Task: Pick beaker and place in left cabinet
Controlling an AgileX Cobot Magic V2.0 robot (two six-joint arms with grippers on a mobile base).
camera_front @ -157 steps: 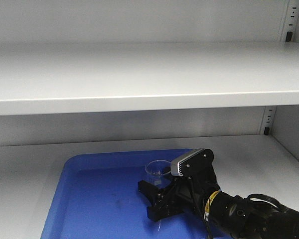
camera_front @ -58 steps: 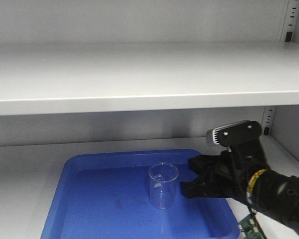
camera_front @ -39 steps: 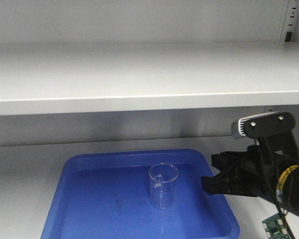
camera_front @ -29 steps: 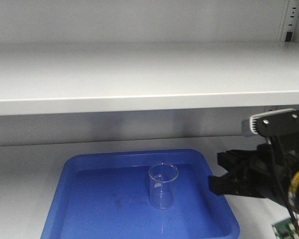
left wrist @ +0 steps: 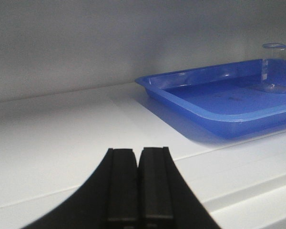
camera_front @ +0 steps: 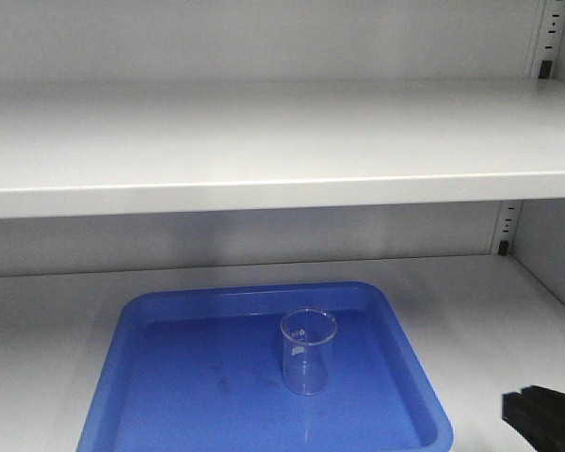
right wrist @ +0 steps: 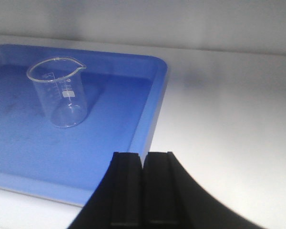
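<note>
Grey left cabinet (camera_front: 264,141) shelf, blue tray (camera_front: 151,320), beaker (camera_front: 308,350) upright, spout right

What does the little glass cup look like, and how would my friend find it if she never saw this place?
Look in the grey cabinet, on the lower shelf under the wide one. A blue tray lies there, and the beaker stands upright near the tray's middle. It is the only see-through thing: a small clear glass with a pouring lip and faint white marks.
</note>
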